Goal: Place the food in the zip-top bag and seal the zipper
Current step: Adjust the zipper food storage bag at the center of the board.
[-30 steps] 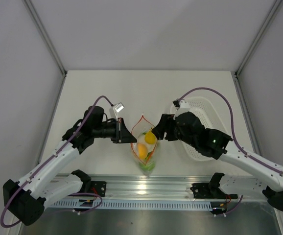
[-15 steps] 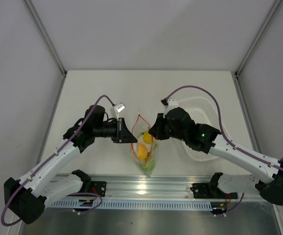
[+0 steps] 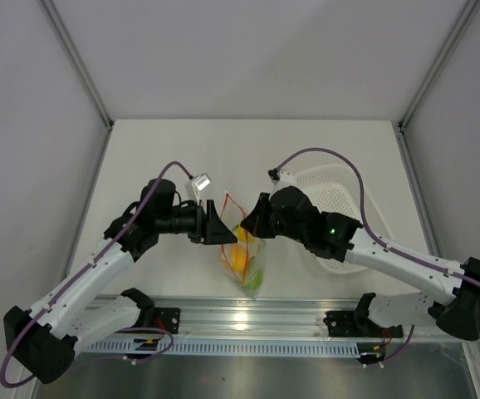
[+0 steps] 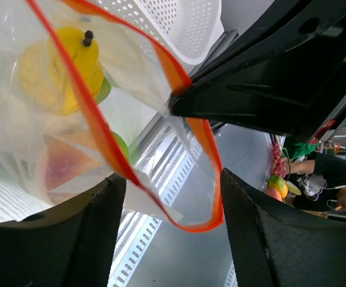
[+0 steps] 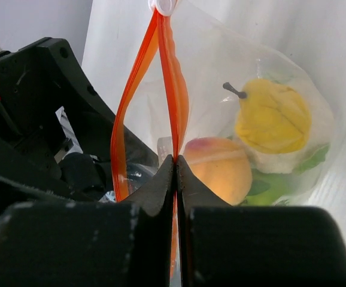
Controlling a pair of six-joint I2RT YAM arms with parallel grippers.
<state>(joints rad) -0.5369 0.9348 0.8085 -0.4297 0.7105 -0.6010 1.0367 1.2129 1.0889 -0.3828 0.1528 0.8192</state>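
Observation:
The clear zip-top bag [image 3: 244,259] hangs between my two grippers with the food in it. Through the plastic I see a yellow pear [image 5: 273,116], an orange round fruit [image 5: 218,168] and a green piece [image 5: 281,186]. My right gripper [image 5: 175,161] is shut on the red-orange zipper [image 5: 172,72], pinching only one strip. My left gripper [image 4: 172,186] is open, and a loop of the zipper [image 4: 206,149] hangs loose between its fingers [image 4: 95,239]. From above, the left gripper [image 3: 222,226] and right gripper [image 3: 250,223] nearly touch over the bag's mouth.
A white perforated basket [image 3: 344,195] sits to the right, behind the right arm. A metal rail [image 3: 240,320] runs along the table's near edge, just below the bag.
My right gripper moved left onto the bag's mouth and shut on the zipper. My left gripper opened and let go of the bag's edge. The bag's mouth has narrowed.

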